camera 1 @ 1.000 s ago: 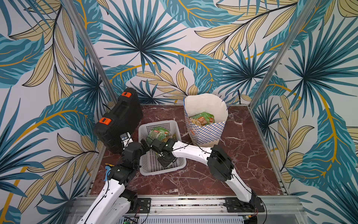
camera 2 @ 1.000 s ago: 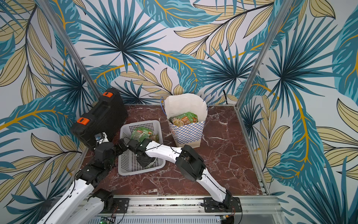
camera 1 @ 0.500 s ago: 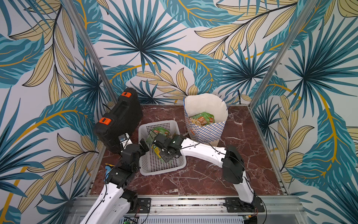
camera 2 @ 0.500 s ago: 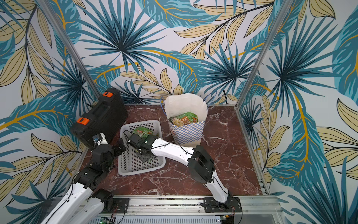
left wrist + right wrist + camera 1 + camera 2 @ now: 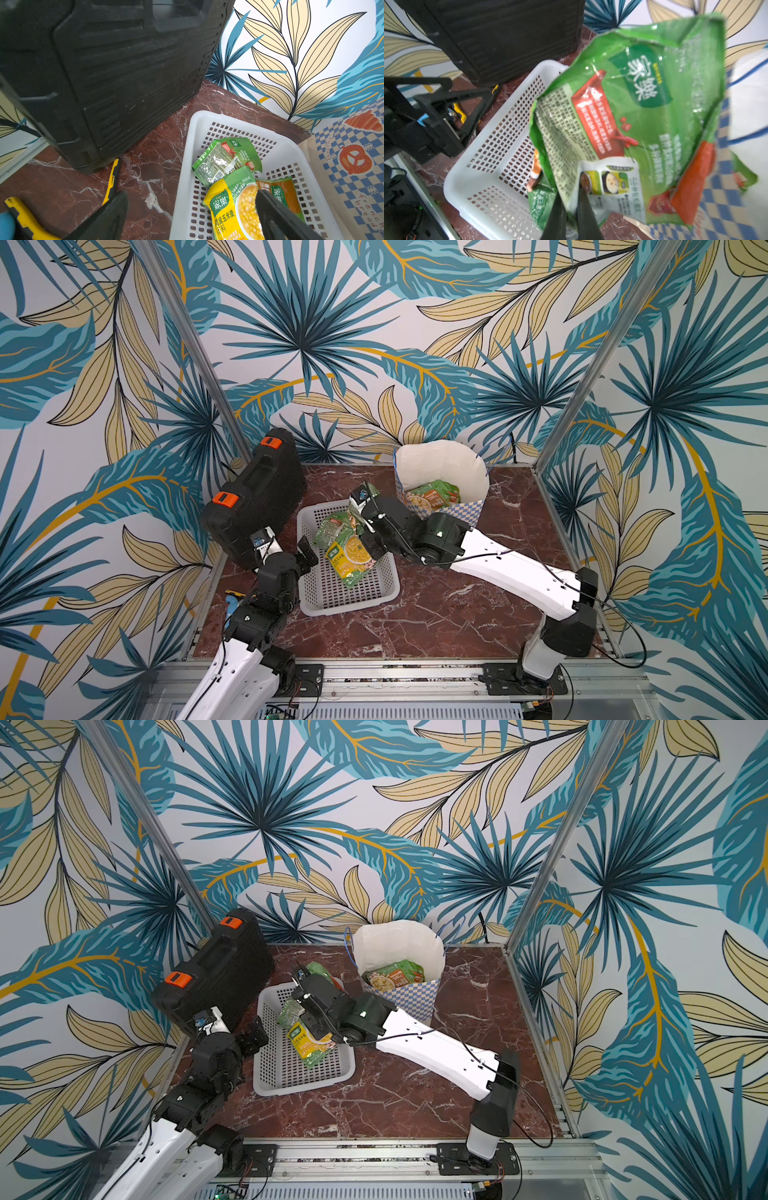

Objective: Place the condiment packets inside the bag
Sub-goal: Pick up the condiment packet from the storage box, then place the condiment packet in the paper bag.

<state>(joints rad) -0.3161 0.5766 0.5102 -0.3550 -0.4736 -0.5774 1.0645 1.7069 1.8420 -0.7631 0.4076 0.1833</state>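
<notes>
Right claw (image 5: 572, 200) pinches 1 green pouch (image 5: 643, 108) by its edge; the bag (image 5: 440, 462) stands just beside it; left claw (image 5: 306, 556) spread, farther.

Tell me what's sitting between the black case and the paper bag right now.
The white basket with loose packets, and above it the right hand shut on a green pouch. Both top views show it.

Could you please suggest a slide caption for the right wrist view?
Right hand shut on a green pouch, held up between the white basket and the checkered bag.
</notes>
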